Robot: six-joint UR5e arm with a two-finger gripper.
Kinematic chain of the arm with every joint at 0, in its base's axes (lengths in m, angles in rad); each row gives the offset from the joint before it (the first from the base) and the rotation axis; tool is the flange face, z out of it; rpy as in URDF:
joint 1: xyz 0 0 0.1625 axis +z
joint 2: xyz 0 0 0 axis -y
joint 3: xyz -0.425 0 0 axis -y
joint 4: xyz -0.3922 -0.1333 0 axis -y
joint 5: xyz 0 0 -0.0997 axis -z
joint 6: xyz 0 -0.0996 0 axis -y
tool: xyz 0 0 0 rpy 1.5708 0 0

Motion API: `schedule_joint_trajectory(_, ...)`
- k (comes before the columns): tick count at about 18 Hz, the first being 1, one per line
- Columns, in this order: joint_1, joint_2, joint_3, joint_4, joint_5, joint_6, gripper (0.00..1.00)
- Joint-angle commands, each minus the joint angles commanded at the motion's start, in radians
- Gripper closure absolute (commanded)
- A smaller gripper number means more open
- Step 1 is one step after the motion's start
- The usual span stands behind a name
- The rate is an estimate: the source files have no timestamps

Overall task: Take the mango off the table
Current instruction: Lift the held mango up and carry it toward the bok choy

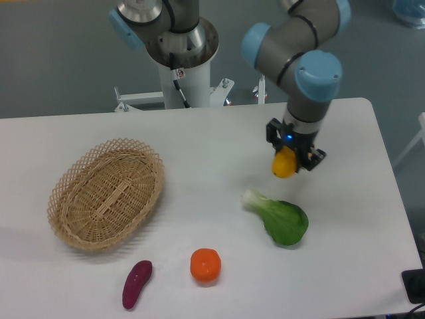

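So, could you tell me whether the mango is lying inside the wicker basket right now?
No, the mango is gripped in the tool on the right side of the table, far from the basket.
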Motion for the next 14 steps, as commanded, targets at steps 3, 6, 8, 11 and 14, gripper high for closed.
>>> schedule_joint_trajectory(3, 0.002, -0.022, 0.038, 0.000, -0.002, -0.018, 0.75)
schedule_joint_trajectory(6, 0.002, -0.043, 0.071, 0.000, -0.006, -0.028, 0.75)
schedule_joint_trajectory(8, 0.002, -0.058, 0.092, 0.002, -0.003, -0.031, 0.74)
schedule_joint_trajectory(11, -0.005, -0.084, 0.112, 0.006, 0.000, -0.060, 0.73)
schedule_joint_trajectory(14, -0.006, -0.088, 0.117, 0.009, -0.002, -0.069, 0.74)
